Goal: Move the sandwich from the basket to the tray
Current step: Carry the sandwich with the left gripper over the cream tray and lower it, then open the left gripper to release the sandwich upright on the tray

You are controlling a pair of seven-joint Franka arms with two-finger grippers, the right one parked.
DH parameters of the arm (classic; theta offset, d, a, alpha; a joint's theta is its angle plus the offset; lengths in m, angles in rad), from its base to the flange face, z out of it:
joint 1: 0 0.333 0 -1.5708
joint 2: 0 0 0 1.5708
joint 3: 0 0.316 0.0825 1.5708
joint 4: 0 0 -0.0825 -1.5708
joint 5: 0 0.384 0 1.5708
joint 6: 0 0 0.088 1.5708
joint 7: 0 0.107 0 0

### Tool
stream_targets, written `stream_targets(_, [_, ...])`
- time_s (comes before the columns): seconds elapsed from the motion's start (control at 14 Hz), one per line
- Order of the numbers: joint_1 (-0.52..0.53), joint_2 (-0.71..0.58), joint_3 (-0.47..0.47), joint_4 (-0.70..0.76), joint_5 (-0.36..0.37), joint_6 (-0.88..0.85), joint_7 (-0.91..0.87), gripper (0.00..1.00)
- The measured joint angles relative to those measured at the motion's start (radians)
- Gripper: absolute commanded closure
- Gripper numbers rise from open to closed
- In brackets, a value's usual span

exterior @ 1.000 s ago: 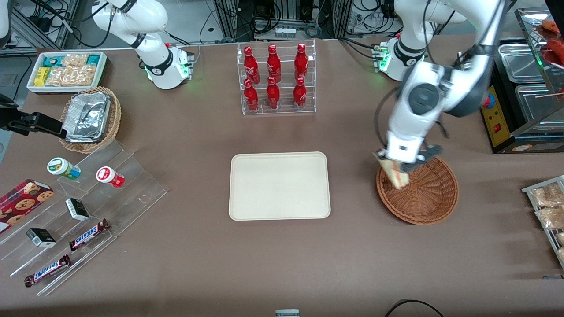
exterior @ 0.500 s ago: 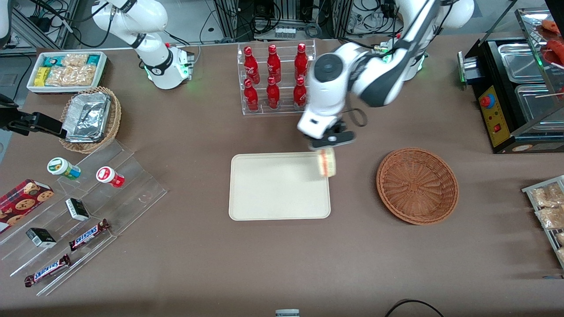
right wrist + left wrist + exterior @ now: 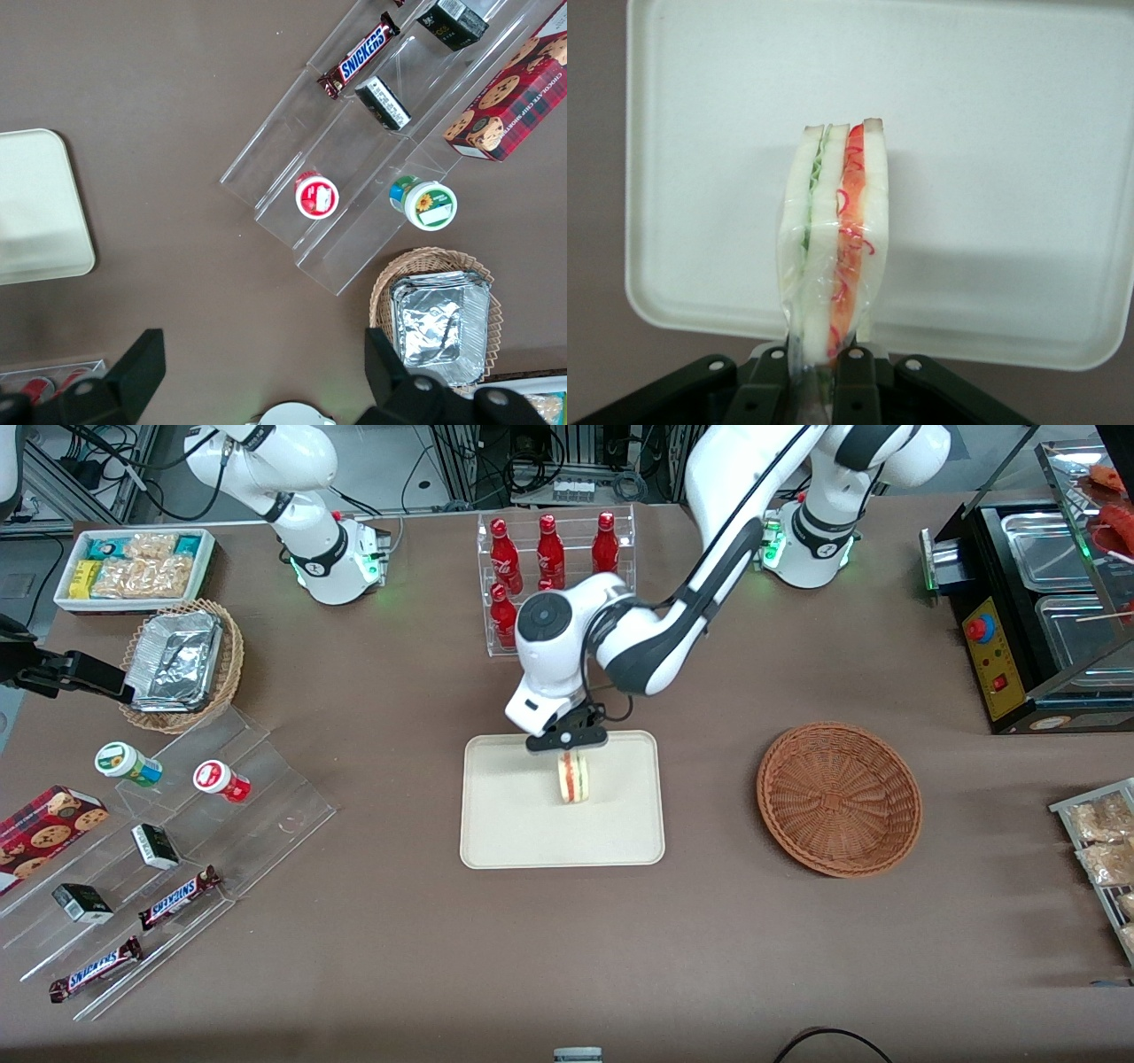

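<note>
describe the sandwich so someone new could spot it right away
Find the cream tray in the middle of the table, nearer the camera than the red bottles. The sandwich hangs over it, gripped by the tool: pale bread, red and green filling.

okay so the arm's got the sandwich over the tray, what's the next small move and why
Probably lower a little, then open. The end effector is shut on the wrapped sandwich, which hangs over the middle of the cream tray; the wrist view shows its shadow on the tray, so it may not be resting yet. The wicker basket is empty.
</note>
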State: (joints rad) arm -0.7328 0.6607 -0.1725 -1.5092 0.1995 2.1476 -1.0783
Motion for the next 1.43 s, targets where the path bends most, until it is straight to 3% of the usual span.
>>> stream_targets(0.29, [0.0, 0.056, 0.004, 0.027, 0.007, 0.06, 0.023, 1.0])
stream_targets(0.43, [-0.001, 0.073, 0.003, 0.029, 0.008, 0.084, 0.031, 0.9])
stream_targets(0.5, [-0.004, 0.08, 0.003, 0.031, 0.008, 0.09, 0.033, 0.77])
stream_targets(0.64, [-0.011, 0.09, 0.003, 0.037, 0.008, 0.094, 0.035, 0.0])
stream_targets(1.07, [-0.011, 0.08, 0.012, 0.083, 0.013, 0.074, 0.036, 0.0])
stream_targets(1.43, [0.018, -0.06, 0.021, 0.107, 0.008, -0.158, -0.017, 0.0])
